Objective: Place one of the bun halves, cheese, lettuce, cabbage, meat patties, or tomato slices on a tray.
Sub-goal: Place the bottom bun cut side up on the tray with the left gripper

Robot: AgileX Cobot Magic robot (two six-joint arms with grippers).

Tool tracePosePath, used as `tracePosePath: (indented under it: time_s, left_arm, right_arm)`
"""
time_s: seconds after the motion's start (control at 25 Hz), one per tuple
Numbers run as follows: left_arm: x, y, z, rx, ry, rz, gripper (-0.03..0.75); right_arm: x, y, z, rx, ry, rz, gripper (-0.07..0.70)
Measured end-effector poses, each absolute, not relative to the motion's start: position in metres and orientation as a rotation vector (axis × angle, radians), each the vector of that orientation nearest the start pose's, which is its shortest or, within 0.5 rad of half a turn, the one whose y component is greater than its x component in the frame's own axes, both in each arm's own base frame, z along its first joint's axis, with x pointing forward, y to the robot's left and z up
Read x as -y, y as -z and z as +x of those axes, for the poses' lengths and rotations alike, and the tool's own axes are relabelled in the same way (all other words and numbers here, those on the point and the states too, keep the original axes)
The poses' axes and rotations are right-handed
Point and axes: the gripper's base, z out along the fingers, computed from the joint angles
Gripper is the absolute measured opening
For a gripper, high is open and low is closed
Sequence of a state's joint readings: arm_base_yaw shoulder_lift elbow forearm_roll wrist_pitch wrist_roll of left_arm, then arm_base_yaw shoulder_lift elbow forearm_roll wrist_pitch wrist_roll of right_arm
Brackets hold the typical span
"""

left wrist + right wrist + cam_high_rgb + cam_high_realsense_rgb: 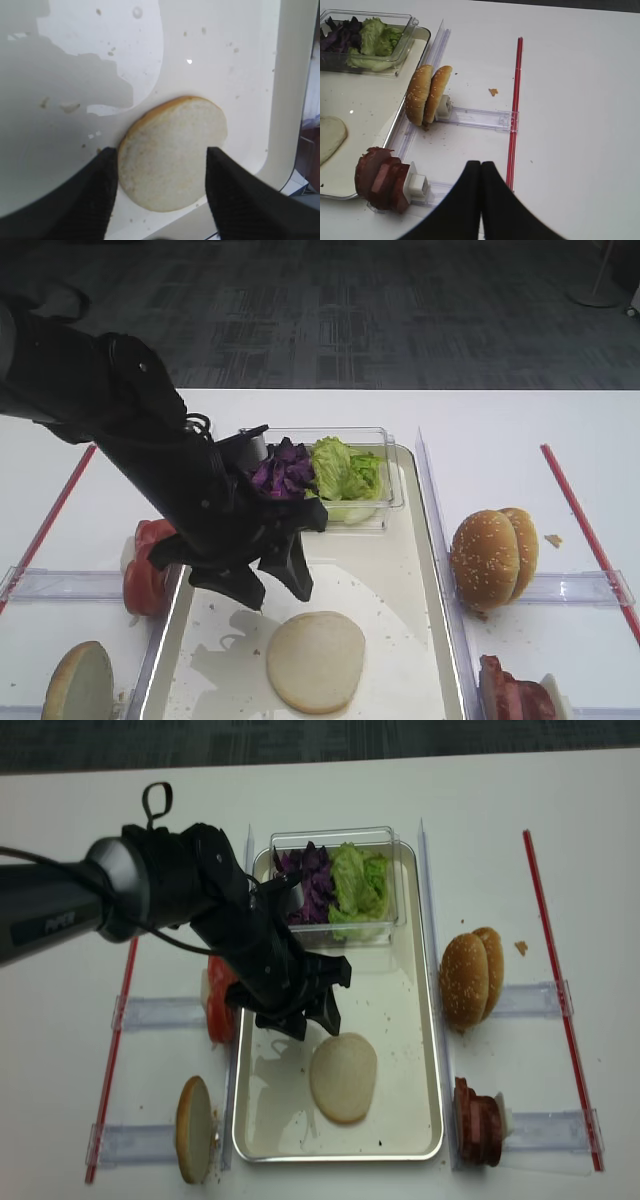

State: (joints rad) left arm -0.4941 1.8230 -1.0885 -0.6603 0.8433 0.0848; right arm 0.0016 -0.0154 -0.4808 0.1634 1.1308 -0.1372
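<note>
Left wrist view: the bun half is seen flat on the tray floor near its front edge, released, with the left gripper spread open above it, empty. If a pad is dragged across it, the bun half could be shoved against the rim. The right gripper is partly open, empty.

A white table fills most of the frame; dark grey patterned carpet runs across the top, evenly lit.
</note>
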Motion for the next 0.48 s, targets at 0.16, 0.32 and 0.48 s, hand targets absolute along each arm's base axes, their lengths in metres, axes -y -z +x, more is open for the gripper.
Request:
tracePosePath:
  time_s: [0.16,0.32,0.48]
  left_arm:
    - [0.191,-0.185,0.278,-3.027,0.812,0.221,0.363]
    - [0.189,-0.196,0.275,-3.005,0.824,0.225,0.363]
    - [0.189,-0.213,0.274,-2.971,0.847,0.228,0.363]
  right_arm:
    - [-0.013,-0.267,-0.009,-2.103,-0.117,-0.160,0.364]
    - [-0.013,-0.267,-0.009,-2.103,-0.117,-0.160,0.364]
    - [-0.013,-0.267,-0.009,-2.103,-0.117,-0.160,0.364]
